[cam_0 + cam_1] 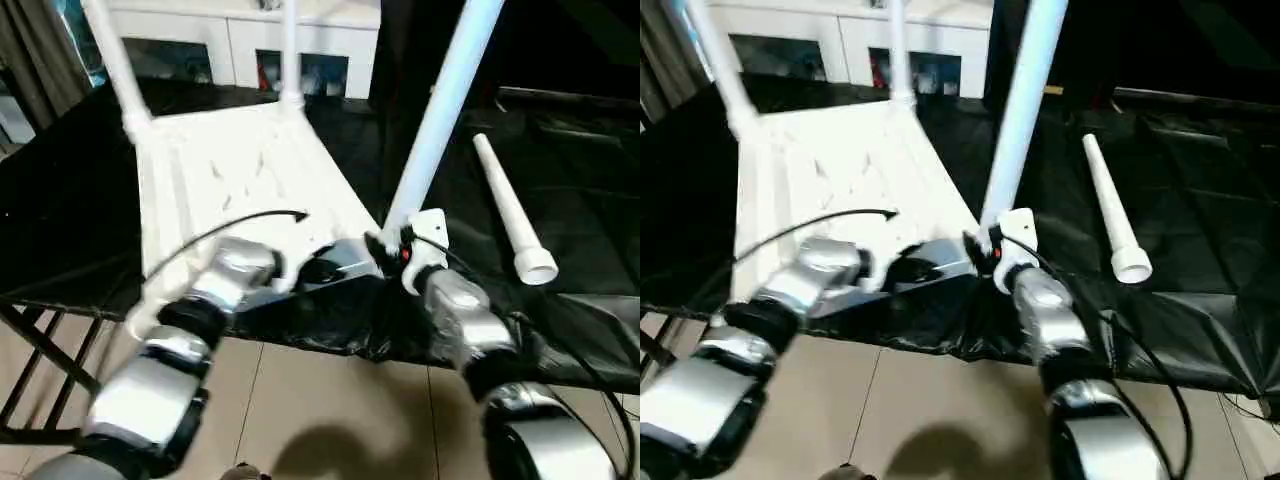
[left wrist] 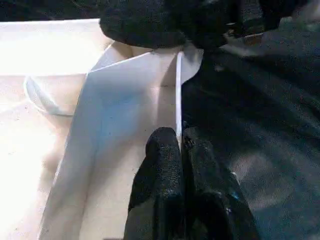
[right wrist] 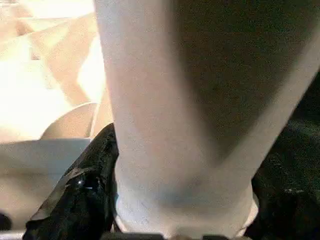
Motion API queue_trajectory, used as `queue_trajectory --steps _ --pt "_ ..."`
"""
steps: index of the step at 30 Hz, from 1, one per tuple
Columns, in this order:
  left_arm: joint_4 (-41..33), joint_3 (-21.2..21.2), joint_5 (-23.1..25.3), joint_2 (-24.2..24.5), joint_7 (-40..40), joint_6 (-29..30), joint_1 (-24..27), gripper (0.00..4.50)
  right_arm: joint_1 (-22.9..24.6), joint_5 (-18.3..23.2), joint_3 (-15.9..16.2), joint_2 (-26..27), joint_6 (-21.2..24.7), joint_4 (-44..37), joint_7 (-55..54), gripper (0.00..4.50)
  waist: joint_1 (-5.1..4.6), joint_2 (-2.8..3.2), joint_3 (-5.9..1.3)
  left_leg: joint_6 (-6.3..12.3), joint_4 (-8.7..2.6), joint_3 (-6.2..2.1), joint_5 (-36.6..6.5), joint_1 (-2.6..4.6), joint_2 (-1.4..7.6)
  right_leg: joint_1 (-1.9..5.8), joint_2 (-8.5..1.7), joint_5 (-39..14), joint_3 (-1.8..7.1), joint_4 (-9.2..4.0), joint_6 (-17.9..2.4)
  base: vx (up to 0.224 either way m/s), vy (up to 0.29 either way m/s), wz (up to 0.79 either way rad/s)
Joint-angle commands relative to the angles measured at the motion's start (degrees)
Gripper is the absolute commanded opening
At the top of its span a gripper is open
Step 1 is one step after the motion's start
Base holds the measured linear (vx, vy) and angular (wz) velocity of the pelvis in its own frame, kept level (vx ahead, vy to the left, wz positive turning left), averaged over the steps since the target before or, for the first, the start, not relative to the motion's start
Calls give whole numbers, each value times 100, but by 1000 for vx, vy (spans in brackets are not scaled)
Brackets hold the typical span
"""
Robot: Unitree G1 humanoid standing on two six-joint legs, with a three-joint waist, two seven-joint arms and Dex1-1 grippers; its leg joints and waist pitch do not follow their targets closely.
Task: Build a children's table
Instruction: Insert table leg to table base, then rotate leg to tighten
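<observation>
Standing beside the rig, I'd call this about three quarters done: the children's table [image 1: 240, 175] lies upside down on the black-sheeted work table [image 1: 60, 230], ribbed underside up, with three white legs rising from its corner sockets: two far legs [image 1: 118, 60] and [image 1: 290, 50] well beyond both grippers, and the near leg [image 1: 440, 110], which sits between the right gripper's jaws. The fourth leg [image 1: 510, 210] lies loose on the black sheet, well apart from the tabletop and out past the right gripper's outer side, flared end toward the robot, nothing touching it. The right gripper [image 1: 395, 248] is closed around the base of the near leg where it meets the corner socket; the right wrist view shows black fingers [image 3: 85, 185] on either side of the white tube, so it is grasping that leg. Whether the leg is fully seated I can't tell; the joint is hidden by the gripper. The left gripper [image 2: 180, 145] is clenched on the thin near rim [image 2: 177, 90] of the tabletop, the edge pinched between the two black pads, apparently steadying the top just beside the right gripper. The near corner on the left gripper's outer side is hidden by the forearm, but it looks to be the empty socket. Left to do, as I judge it: finish pressing this leg home, fetch the loose leg, plug it in, then flip the table upright. A white cabinet [image 1: 240, 40] stands behind.
</observation>
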Motion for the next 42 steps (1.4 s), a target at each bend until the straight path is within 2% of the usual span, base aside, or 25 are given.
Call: queue_trajectory --steps 1,2,3,4,5,8,9,11,13,15,16,17,18,19,22,24,26,27,33,39,41,42 --pt "15 -144 44 -308 109 -127 -71 0 -7 -73 203 303 19 243 0 275 -22 23 -334 38 -454 -80 -1029 71 270 236 -449 -410 379 -534 -1270 0 0 0" --pt "16 -169 94 -308 134 -154 -62 0 -20 -87 181 328 -25 253 -6 275 -21 28 -340 76 -451 -83 -934 62 271 239 -444 -239 372 -512 -1274 0 0 0" --pt "19 -191 134 -293 151 -196 -52 0 -28 -98 172 334 -62 261 -10 310 -25 25 -340 120 -448 -83 -892 53 268 242 -431 -109 368 -499 -1286 0 0 0" --pt "15 -199 146 -277 136 -223 -42 0 -29 -76 157 331 -79 255 40 310 -25 29 -338 135 -450 -85 -900 54 271 240 -432 -87 366 -500 -1293 0 0 0" --pt "-16 -211 148 -192 9 -383 11 0 -18 20 107 295 -122 195 293 331 -22 47 -335 159 -454 -89 -950 56 269 242 -437 -107 361 -506 -1296 0 0 0" --pt "-61 -198 110 -100 -161 -516 70 0 8 96 89 228 -154 103 559 362 -37 32 -340 218 -452 -90 -970 43 272 253 -435 -3 361 -495 -1336 0 0 0" --pt "-103 -148 29 48 -456 -629 132 0 66 -1 268 3 -259 -21 979 377 -39 31 -341 244 -447 -92 -922 28 267 264 -440 43 359 -490 -1351 0 0 0" --pt "-125 -140 -4 157 -680 -753 168 0 118 -28 374 -144 -328 -124 1302 377 -40 21 -350 329 -423 -88 -823 11 256 286 -435 188 351 -477 -1356 0 0 0" --pt "-171 -116 -116 379 -1214 -900 226 0 244 39 544 -439 -348 -395 2099 377 -48 17 -369 433 -403 -88 -651 1 259 294 -430 479 346 -435 -1411 0 0 0" --pt "-177 -101 -149 438 -1367 -930 237 0 280 65 578 -517 -325 -474 2348 377 -41 35 -384 567 -373 -77 -482 -1 268 282 -412 855 338 -394 -1511 0 0 0" --pt "-200 -64 -245 557 -1714 -904 252 0 378 168 679 -703 -238 -693 2957 377 -41 43 -391 645 -361 -71 -410 4 276 263 -405 1044 330 -365 -1576 0 0 0" --pt "-206 -45 -308 647 -1972 -922 259 0 452 242 749 -843 -175 -857 3426 377 -16 31 -389 739 -344 -64 -397 -2 267 277 -393 1122 319 -364 -1606 0 0 0" --pt "-206 -45 -308 647 -1972 -922 259 0 452 242 749 -843 -175 -857 3426 377 -7 29 -396 786 -333 -61 -372 -7 265 282 -392 1185 317 -354 -1619 0 0 0" --pt "-165 -47 -335 771 -2261 -992 252 0 516 356 837 -1015 -27 -1037 4023 377 -4 46 -400 847 -330 -61 -382 -2 277 263 -395 1249 314 -352 -1661 0 0 0" --pt "-76 -68 -367 930 -2689 -1050 229 0 602 456 1043 -1237 162 -1270 4743 377 17 47 -405 921 -316 -69 -347 -13 292 252 -397 1299 302 -331 -1724 0 0 0" --pt "-19 -70 -382 990 -2858 -1076 197 0 634 474 1187 -1352 288 -1358 5142 343 50 50 -393 847 -336 -72 -501 -1 310 242 -423 1009 303 -357 -1732 0 0 0" --pt "-23 -84 -405 1047 -3073 -1085 176 0 641 424 1310 -1451 359 -1405 5457 343 67 49 -391 752 -346 -67 -559 16 320 230 -421 868 310 -364 -1741 0 0 0" --pt "-30 -85 -417 1058 -3134 -1077 173 0 640 415 1334 -1470 374 -1414 5520 315 73 48 -383 709 -354 -69 -584 8 321 234 -427 820 313 -368 -1741 0 0 0" --pt "-38 -105 -435 1129 -3464 -1048 154 0 611 382 1419 -1545 449 -1474 5753 279 73 41 -390 651 -351 -73 -530 -4 311 243 -436 841 313 -357 -1731 0 0 0" --pt "18 -22 -426 1141 -3340 -1014 137 0 662 509 1345 -1433 552 -1559 5651 274 75 39 -392 629 -349 -72 -507 -4 306 240 -434 792 310 -361 -1719 0 0 0" --pt "49 58 -414 1067 -3034 -886 108 0 721 510 1203 -1297 530 -1556 5232 274 77 14 -389 630 -351 -68 -496 3 311 232 -434 799 313 -358 -1715 0 0 0" --pt "78 99 -378 998 -2734 -842 74 0 731 486 1096 -1182 589 -1504 4837 274 80 23 -385 607 -357 -74 -488 -5 313 231 -448 750 316 -359 -1703 0 0 0"
